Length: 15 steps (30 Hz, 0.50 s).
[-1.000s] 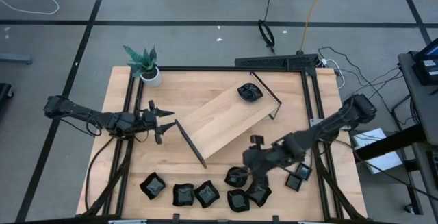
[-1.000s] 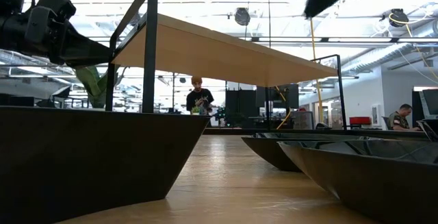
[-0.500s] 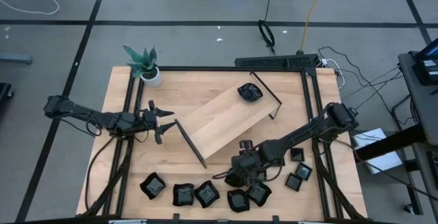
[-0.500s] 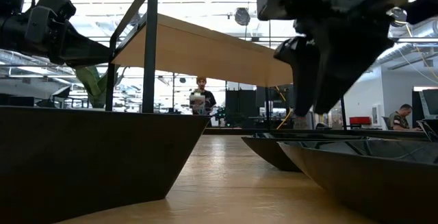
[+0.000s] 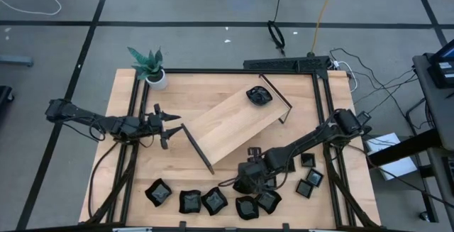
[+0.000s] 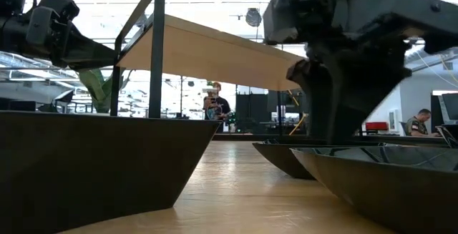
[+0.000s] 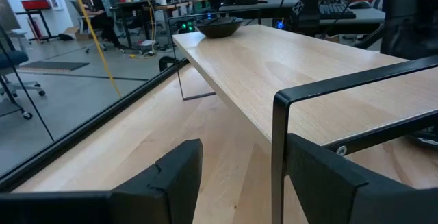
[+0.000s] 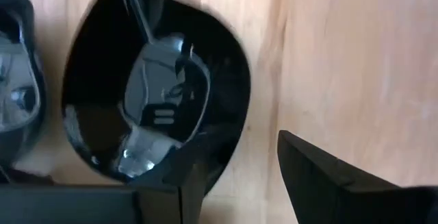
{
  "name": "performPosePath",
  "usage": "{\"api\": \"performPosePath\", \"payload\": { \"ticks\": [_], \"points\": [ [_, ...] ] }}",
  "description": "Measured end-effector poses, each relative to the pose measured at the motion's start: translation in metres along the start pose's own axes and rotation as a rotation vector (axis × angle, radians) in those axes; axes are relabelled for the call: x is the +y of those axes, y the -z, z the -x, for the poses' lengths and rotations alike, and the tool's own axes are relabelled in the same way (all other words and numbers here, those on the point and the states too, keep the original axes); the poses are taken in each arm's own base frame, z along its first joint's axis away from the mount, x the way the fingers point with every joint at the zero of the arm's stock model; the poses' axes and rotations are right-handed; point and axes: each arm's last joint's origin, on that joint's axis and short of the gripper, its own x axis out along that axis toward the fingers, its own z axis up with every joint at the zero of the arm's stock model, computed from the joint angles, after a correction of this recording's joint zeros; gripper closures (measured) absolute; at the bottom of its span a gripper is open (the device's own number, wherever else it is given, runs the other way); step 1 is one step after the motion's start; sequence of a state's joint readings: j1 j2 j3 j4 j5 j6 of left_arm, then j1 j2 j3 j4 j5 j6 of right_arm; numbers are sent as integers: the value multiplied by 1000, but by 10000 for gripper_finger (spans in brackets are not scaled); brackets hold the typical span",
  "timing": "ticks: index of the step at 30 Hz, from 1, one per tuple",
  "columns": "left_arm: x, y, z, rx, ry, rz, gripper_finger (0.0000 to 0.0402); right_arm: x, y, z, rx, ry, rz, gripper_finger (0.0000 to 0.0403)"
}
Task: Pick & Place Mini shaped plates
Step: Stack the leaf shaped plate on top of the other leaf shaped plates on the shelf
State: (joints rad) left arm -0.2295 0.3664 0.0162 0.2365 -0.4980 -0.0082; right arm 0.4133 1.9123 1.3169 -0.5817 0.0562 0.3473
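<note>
Several small glossy black mini plates (image 5: 190,201) lie in a row along the table's near edge, a few more (image 5: 307,188) sit to the right, and one (image 5: 259,96) rests on the pale wooden tray (image 5: 230,129). My right gripper (image 5: 245,180) is open and points steeply down over a rounded plate (image 8: 154,94) near the tray's near corner. One finger (image 8: 174,198) stands over that plate's rim and the other (image 8: 328,183) over bare wood beside it. My left gripper (image 5: 172,124) waits open at the tray's left end rail (image 7: 277,135). My right gripper comes from above with the rounded plate's rim (image 8: 236,138) between its two open fingers. The plate lies flat on the table. Whether a finger touches the plate, I cannot tell.
A potted plant (image 5: 150,67) stands at the far left corner. Black frame rails (image 5: 323,104) run along the table's sides. Neighbouring plates (image 5: 268,201) lie close to my right gripper on its near side. In the low view, people (image 6: 215,109) show in the room behind.
My right gripper has sunk toward the table and gone toward its left and near edges, tipping more steeply down. It has come from above down onto the rounded plate. The plates and the tray lie as before.
</note>
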Motion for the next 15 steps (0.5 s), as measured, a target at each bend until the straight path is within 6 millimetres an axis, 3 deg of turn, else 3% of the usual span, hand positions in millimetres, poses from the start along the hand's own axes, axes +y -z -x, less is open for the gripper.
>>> {"api": "performPosePath", "payload": {
  "ticks": [8, 15],
  "points": [
    [0, 0, 0, 0, 0, 0, 192, 0, 1, 1, 7, 8, 1, 241],
    [0, 0, 0, 0, 0, 0, 192, -7, 9, 2, 69, 142, -18, 241]
  ]
}}
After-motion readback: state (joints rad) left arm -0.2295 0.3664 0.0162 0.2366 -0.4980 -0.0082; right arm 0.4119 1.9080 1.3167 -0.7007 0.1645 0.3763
